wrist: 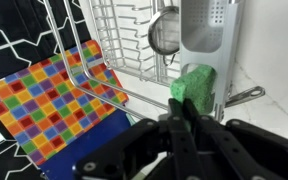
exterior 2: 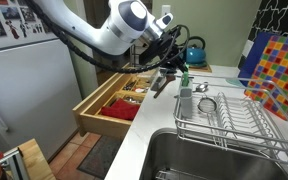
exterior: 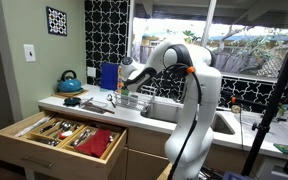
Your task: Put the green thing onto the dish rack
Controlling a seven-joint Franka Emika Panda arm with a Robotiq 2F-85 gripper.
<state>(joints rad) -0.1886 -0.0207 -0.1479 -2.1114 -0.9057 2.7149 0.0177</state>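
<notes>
Just beside the dish rack [wrist: 114, 40], the green thing [wrist: 194, 85] lies at my pincer's [wrist: 180, 115] tips; the pincer is closed on it.

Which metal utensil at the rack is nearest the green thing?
The flat perforated steel utensil: the green thing sits at its lower end. The round mesh strainer lies further off, on the dish rack.

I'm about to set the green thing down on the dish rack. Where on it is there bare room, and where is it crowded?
Free: the slotted wire stretch of the dish rack, between the round strainer and the checked board. Crowded: the end under the gripper, where the green thing hangs by the perforated metal holder.
</notes>
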